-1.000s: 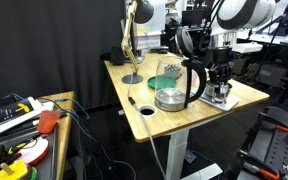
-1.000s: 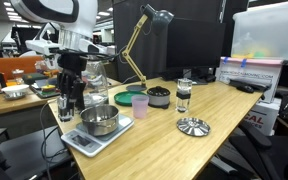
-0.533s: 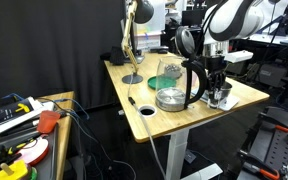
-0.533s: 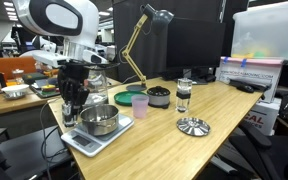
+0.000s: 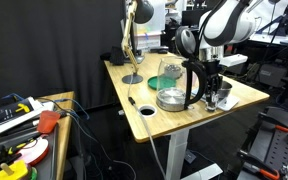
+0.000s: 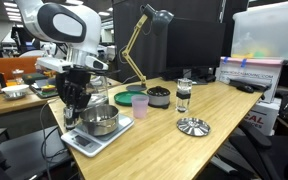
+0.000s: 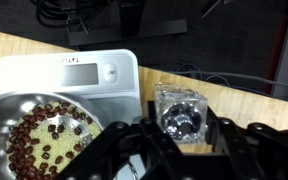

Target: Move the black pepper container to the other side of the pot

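Wooden table in a lab, black curtain behind, cluttered benches around; in an exterior view you see a desk lamp at the far edge and a green plate near the middle; your gripper is low over the corner by the arm's side; what sits under it is too small to make out there. In an exterior view from across the table, the gripper points down just beside a steel bowl on a white scale; a pink cup, a glass grinder and a flat steel lid stand well apart from it, further along the table; finger state is not readable from here. In the wrist view, the scale's display end fills the upper left; the bowl holds red beans and pale grains; the black pepper container stands upright on the wood just beside the scale's edge, on the side away from the bowl; your fingers straddle it, one on each side, close to its walls; you can't tell whether the pads actually press it or sit just clear, so grip is unconfirmed; the container rests on the table, not lifted.
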